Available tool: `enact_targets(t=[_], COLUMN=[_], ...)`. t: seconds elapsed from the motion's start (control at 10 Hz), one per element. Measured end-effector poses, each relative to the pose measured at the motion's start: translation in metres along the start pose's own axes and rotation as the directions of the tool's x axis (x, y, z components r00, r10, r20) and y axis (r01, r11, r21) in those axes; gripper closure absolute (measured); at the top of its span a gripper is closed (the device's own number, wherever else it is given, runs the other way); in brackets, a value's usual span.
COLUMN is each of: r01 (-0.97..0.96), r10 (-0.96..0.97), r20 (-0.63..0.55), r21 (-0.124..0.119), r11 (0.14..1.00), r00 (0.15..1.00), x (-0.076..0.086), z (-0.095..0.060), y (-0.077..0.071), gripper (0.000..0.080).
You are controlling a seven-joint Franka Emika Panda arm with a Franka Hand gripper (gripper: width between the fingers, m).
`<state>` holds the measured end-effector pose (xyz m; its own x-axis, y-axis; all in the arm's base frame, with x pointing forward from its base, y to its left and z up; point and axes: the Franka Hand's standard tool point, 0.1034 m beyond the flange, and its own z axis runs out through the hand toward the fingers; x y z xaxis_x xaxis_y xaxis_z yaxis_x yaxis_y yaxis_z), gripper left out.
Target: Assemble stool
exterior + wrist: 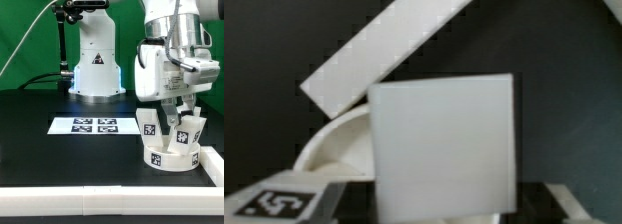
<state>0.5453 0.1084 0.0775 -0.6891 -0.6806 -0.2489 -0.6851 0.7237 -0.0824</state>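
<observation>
The round white stool seat (168, 156) lies near the exterior view's right front corner. Two white tagged legs stand up from it: one on the left (150, 123) and one on the right (188, 131). My gripper (184, 108) comes down on the right leg and is shut on its top. In the wrist view that leg (441, 140) fills the middle between my fingers, and my gripper (441, 208) holds it at the edge of the picture. The seat's curved rim (331, 145) and a tag (278, 202) show beside it.
The marker board (95, 125) lies flat in the middle of the black table. A long white bar (90, 196) runs along the front edge and another (214, 165) along the right; one also crosses the wrist view (393, 45). The arm's base (95, 65) stands behind.
</observation>
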Motion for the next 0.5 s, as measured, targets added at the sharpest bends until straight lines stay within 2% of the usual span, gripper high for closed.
enact_targets(t=[0.3, 0.5], r01=[-0.05, -0.103], r10=[0.05, 0.103], r20=[0.009, 0.017], r21=[-0.002, 0.0], r11=[0.999, 0.995], r00=[0.999, 0.995], x=[0.0001, -0.0011], z=[0.0001, 0.0001], y=[0.0018, 0.0086], gripper=[0.0461, 0.0461])
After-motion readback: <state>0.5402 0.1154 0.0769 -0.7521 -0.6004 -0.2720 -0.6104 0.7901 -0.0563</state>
